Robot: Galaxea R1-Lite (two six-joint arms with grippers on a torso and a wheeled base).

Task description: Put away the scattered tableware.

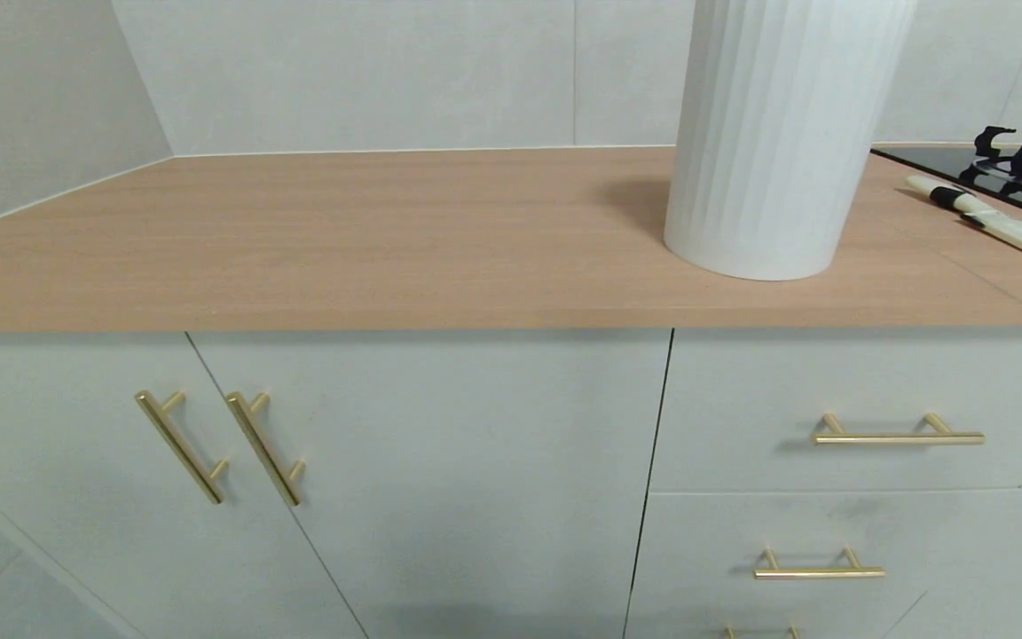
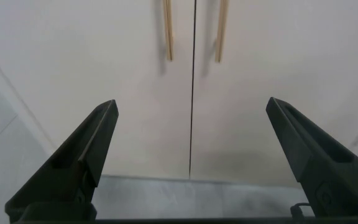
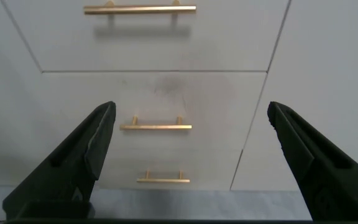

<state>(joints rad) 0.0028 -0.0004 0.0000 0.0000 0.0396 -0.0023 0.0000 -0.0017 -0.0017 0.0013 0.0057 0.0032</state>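
Pale grey tiled walls (image 1: 369,71) rise behind the wooden worktop (image 1: 342,240); under it, white cabinet doors (image 1: 458,461) and drawers (image 1: 742,399) with brass handles (image 1: 897,437).

head camera looks forward and down, close to the counter (image 1: 387,240) and cabinet (image 1: 475,461); it shares door handles (image 2: 168,31) with the left wrist camera, drawers (image 3: 154,99) with the right.

A kitchen, shown by wooden countertop (image 1: 342,240), brass-handled drawers (image 1: 839,390) and black hob (image 1: 946,164)
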